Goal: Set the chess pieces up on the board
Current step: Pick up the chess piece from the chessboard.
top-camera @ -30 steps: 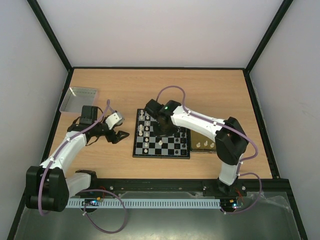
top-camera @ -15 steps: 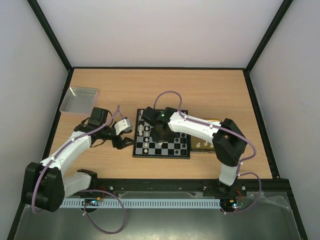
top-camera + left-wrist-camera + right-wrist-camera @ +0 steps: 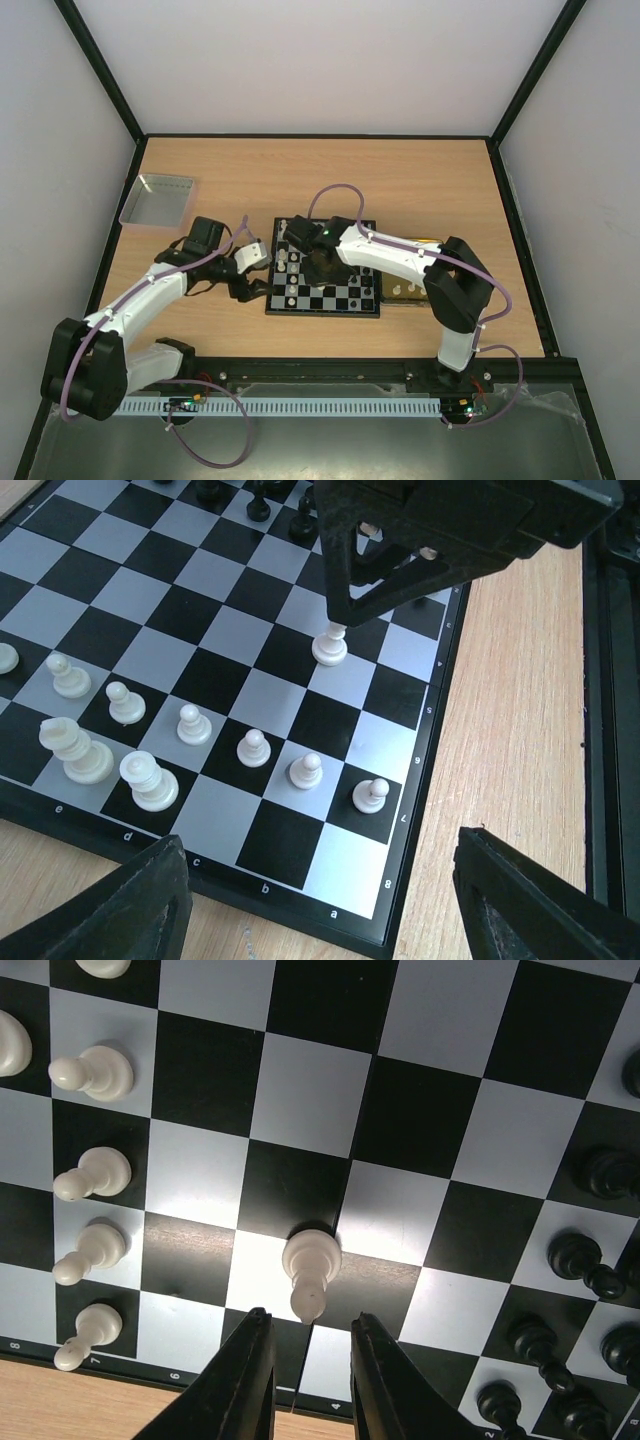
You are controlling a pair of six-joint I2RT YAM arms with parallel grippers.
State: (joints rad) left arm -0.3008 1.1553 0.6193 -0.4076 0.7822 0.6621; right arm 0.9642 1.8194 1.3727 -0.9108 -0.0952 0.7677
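The board [image 3: 345, 298] lies at the table's middle, with white chess pieces [image 3: 290, 272] on its left columns. My right gripper [image 3: 318, 268] hangs over the board's left half, slightly open. Its fingertips [image 3: 255, 1322] flank the top of a white piece [image 3: 311, 1265] without touching it. That piece [image 3: 330, 645] stands upright on a square directly under the right gripper [image 3: 340, 615]. White pawns [image 3: 305, 770] stand in a row, two larger white pieces [image 3: 145, 780] behind them. Black pieces [image 3: 585, 1260] stand on the far side. My left gripper [image 3: 320, 838] is open and empty at the board's corner [image 3: 420, 920].
A clear plastic tray [image 3: 157, 198] sits at the back left. A yellow tray [image 3: 408, 285] with a few pieces lies against the board's right side. The black frame rail [image 3: 330, 372] runs along the near edge.
My left arm has swung right to the board's left edge, its jaws narrowing a little. My right gripper shifted slightly toward the near edge and down over the board, and is still moving slowly.
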